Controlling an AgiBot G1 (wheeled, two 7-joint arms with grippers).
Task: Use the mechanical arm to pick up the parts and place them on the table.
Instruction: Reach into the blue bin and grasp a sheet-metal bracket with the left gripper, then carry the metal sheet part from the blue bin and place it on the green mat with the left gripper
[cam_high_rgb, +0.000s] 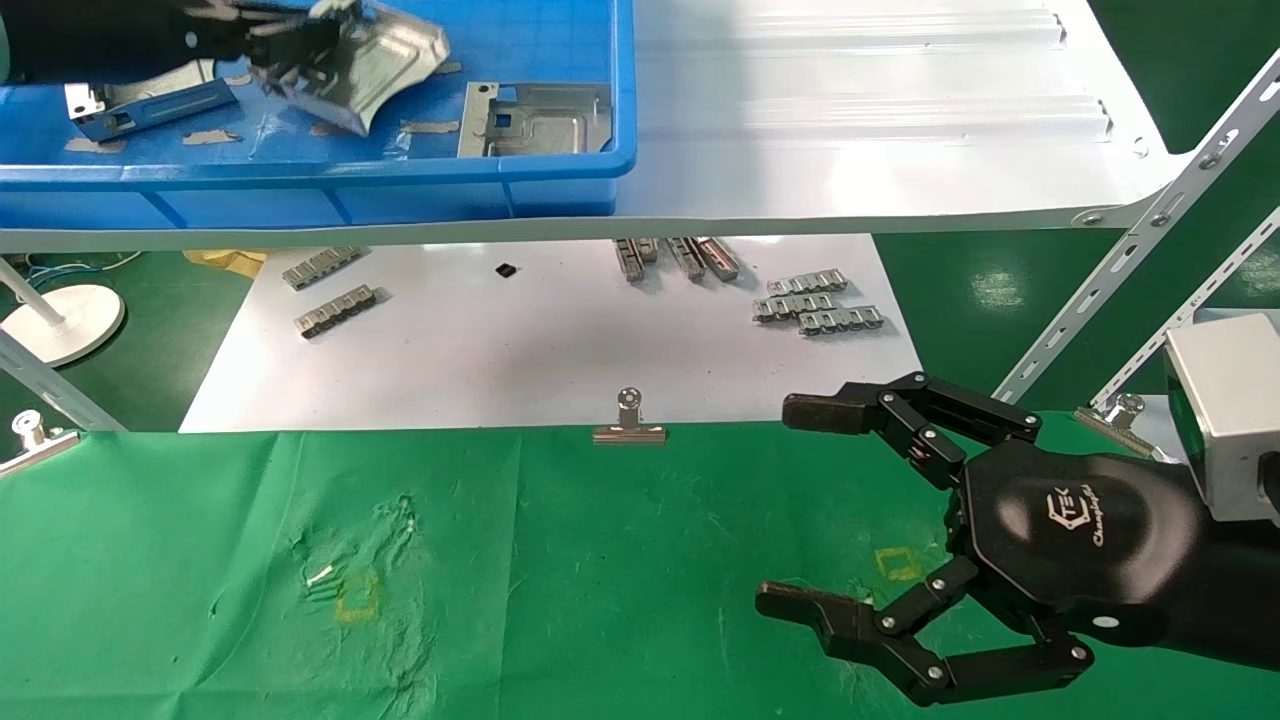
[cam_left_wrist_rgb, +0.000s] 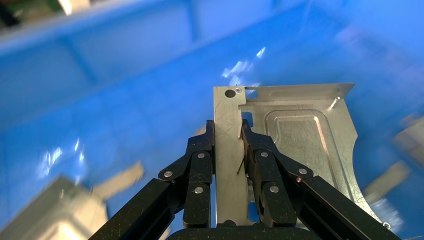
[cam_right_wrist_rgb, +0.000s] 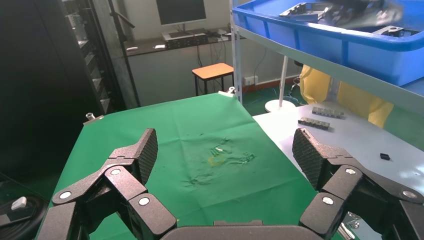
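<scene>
Two hands are in the head view. The left hand (cam_high_rgb: 290, 55) is inside the blue bin (cam_high_rgb: 560, 165) on the white shelf (cam_high_rgb: 850, 120), clenched on a part (cam_high_rgb: 385, 65) held tilted above the bin floor. A second part (cam_high_rgb: 540, 120) lies flat in the bin, and a third (cam_high_rgb: 150, 105) lies near its left end. The right hand (cam_high_rgb: 860, 530) hovers over the green table (cam_high_rgb: 250, 560), fingers spread, holding nothing. A binder clip (cam_high_rgb: 630, 425) sits on the table's far edge.

Left wrist view: fingers (cam_left_wrist_rgb: 200, 165) press both sides of the part's (cam_left_wrist_rgb: 295, 135) folded edge, with the bin (cam_left_wrist_rgb: 125, 100) behind.

Right wrist view: the right hand's fingers (cam_right_wrist_rgb: 142, 155) stand wide apart above the table (cam_right_wrist_rgb: 165, 130).
</scene>
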